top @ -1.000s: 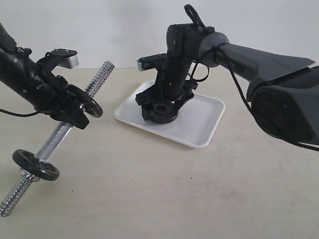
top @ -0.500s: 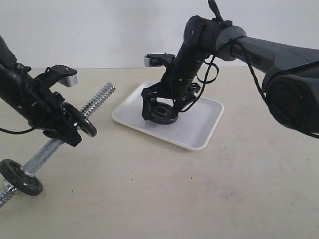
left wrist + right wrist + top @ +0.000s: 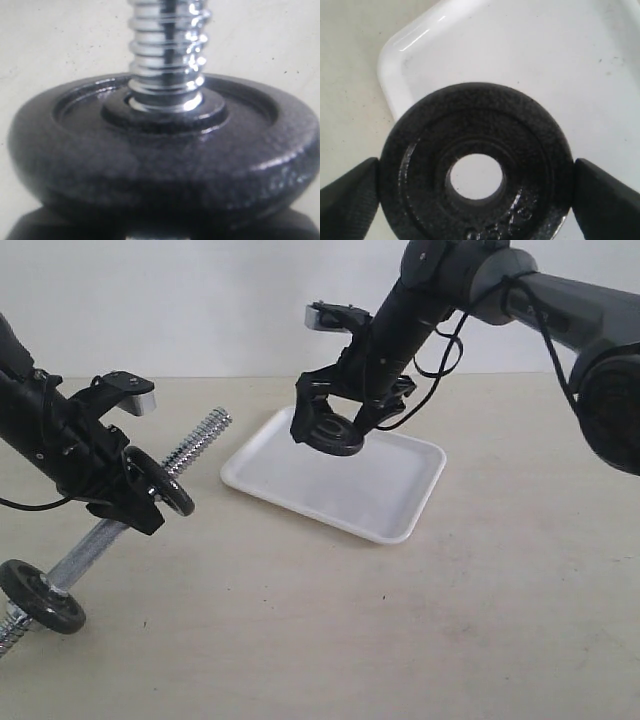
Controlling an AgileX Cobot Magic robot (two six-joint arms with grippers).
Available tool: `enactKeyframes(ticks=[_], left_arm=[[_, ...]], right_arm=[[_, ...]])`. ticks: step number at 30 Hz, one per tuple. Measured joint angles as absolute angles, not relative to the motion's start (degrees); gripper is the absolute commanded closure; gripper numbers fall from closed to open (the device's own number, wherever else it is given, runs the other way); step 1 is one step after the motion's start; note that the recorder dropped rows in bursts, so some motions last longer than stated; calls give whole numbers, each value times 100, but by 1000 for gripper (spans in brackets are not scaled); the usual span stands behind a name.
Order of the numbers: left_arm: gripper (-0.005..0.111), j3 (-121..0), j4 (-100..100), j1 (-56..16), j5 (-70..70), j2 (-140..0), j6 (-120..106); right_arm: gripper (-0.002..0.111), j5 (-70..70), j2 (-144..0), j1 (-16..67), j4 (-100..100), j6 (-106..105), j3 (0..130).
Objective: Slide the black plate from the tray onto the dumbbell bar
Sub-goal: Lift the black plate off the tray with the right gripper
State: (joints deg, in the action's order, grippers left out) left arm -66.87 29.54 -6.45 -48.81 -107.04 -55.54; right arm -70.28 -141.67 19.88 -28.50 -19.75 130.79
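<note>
My right gripper is shut on the black plate and holds it tilted in the air above the far left part of the white tray. In the right wrist view both fingers press the plate's rim from opposite sides, and the tray shows through its centre hole. My left gripper grips the dumbbell bar and holds it slanted, with the free threaded end pointing toward the tray. A black disc sits on the bar beside that gripper. That disc fills the left wrist view and hides the jaws.
A second black disc sits near the bar's low end at the left edge of the exterior view. The beige table runs back to a white wall. The right arm reaches in from the upper right.
The right gripper has lifted the black plate off the tray and raised it. The left arm moved the bar down and to the left earlier, then held still.
</note>
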Motion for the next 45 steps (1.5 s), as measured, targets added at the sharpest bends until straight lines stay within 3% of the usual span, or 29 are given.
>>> enactKeyframes(ticks=[22,45], left_arm=[[102,-6687,2966,-645,-4881,-10704,-5611],[102,-6650,2885,-645,-4804,-10427,-5757]], right_arm=[[108,-7028,-14085,1797,-4812,-2589,13079],[108,-7038,-13260,1789,-4883,-3689,13079]])
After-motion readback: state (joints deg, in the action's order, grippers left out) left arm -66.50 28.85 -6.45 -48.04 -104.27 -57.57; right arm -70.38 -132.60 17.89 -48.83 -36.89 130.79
